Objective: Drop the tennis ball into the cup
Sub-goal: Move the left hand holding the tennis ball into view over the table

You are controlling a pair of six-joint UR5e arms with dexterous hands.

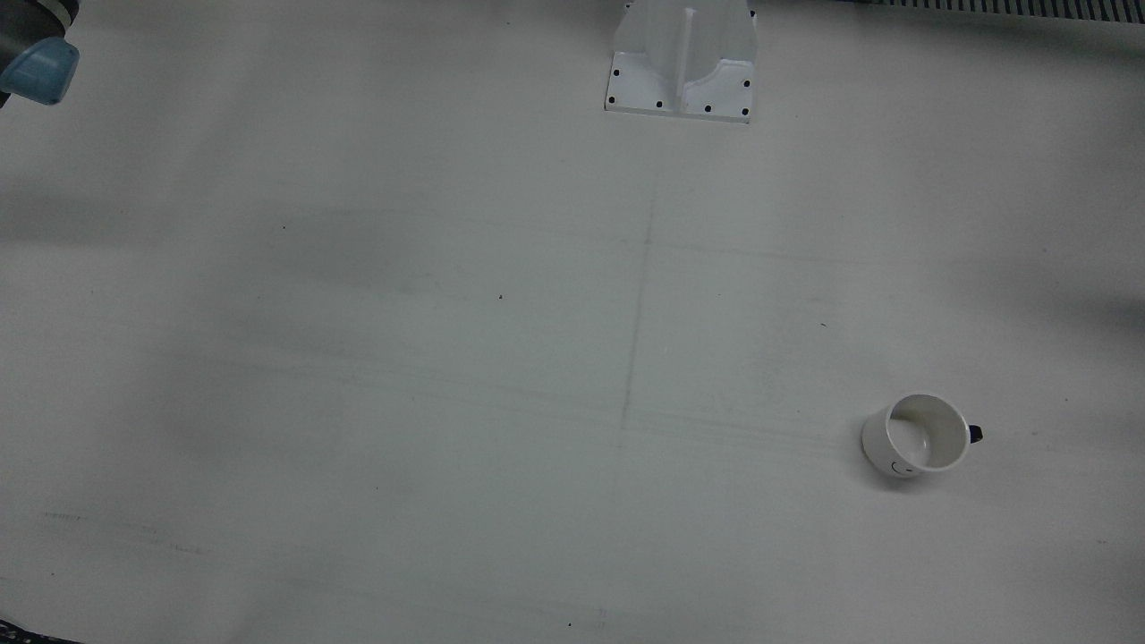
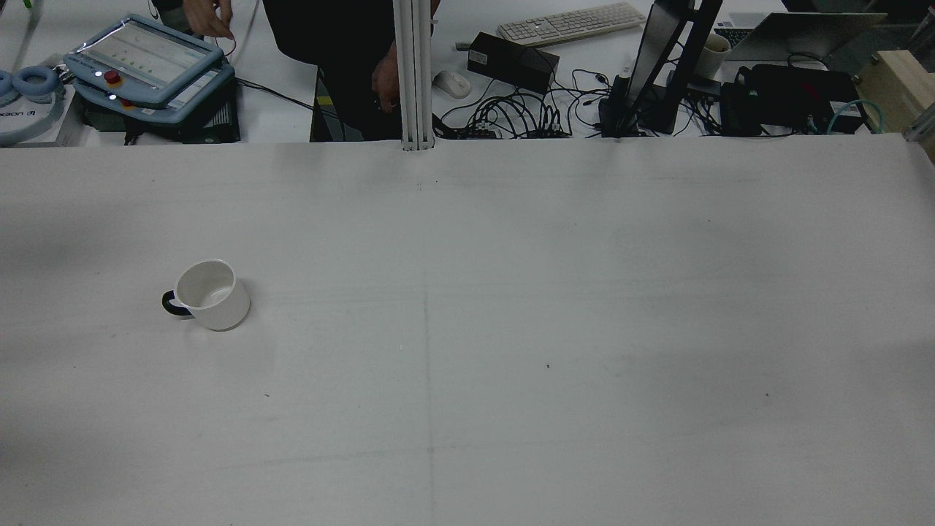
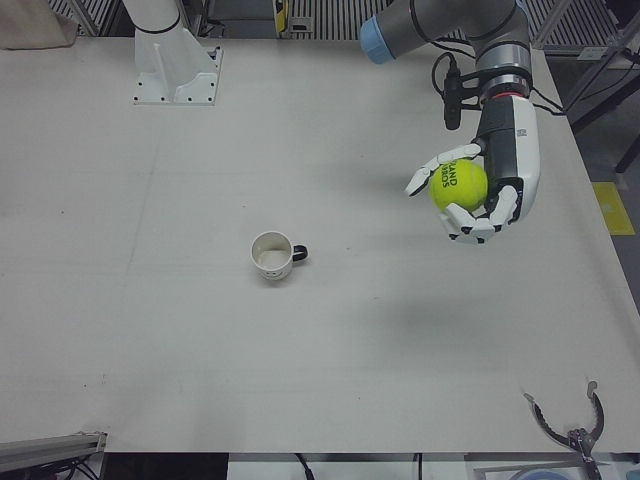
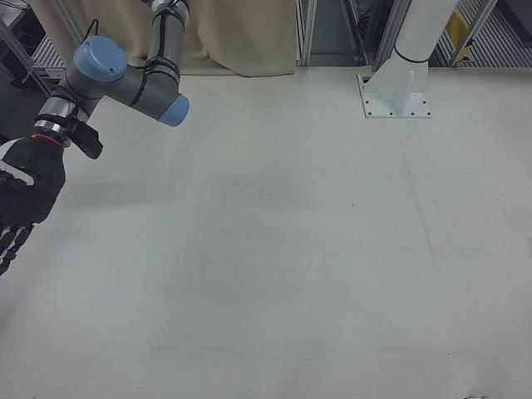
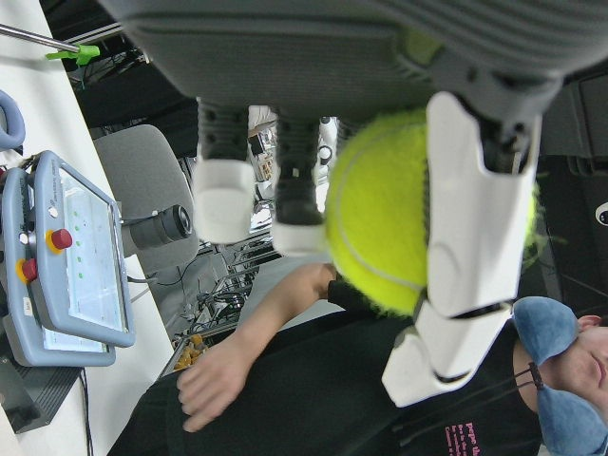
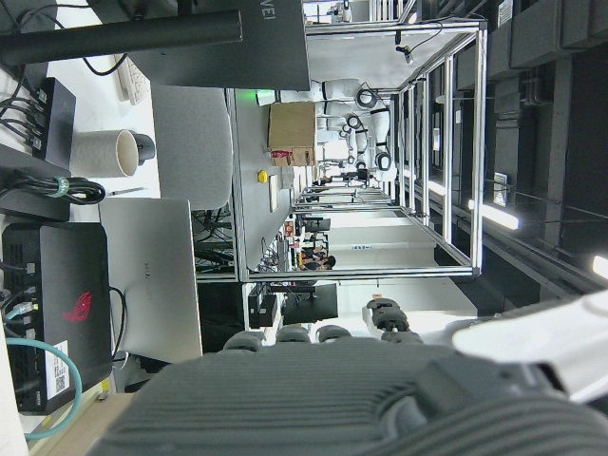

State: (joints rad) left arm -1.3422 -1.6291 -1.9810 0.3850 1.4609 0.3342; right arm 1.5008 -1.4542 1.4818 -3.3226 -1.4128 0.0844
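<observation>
The left hand (image 3: 487,190), white-shelled with dark joints, hangs above the wide white worktop (image 3: 300,370) on the end of a grey arm with a pale blue joint cap (image 3: 375,42). Its fingers (image 3: 432,172) are curled around a bright yellow-green felt tennis ball (image 3: 459,184), which shows dark lettering on its side. In the left hand view the same ball (image 5: 380,218) sits pressed between a broad white finger on one side and shorter grey-and-white fingers (image 5: 223,195) on the other, so the grasp is firm and the ball is clear of the worktop.

A small white ceramic cup with a dark handle (image 3: 272,256) stands upright on the worktop, mouth up, well apart from the ball and off to the view's left of the hand in the left-front view. In the rear view the cup (image 2: 212,296) stands on the left half of the worktop, its handle pointing to that view's left. The front view shows the cup (image 1: 914,436) with a small dark curved mark on its outer wall, and its inside looks bare.

The right hand (image 4: 23,195), dark-backed with white-edged fingers, hangs at the left edge of the right-front view, partly cut off. It holds nothing that can be seen, and its fingers (image 4: 10,241) point roughly sideways and look loosely extended. A white arm pedestal (image 4: 397,91) is bolted to the far side of the worktop.
</observation>
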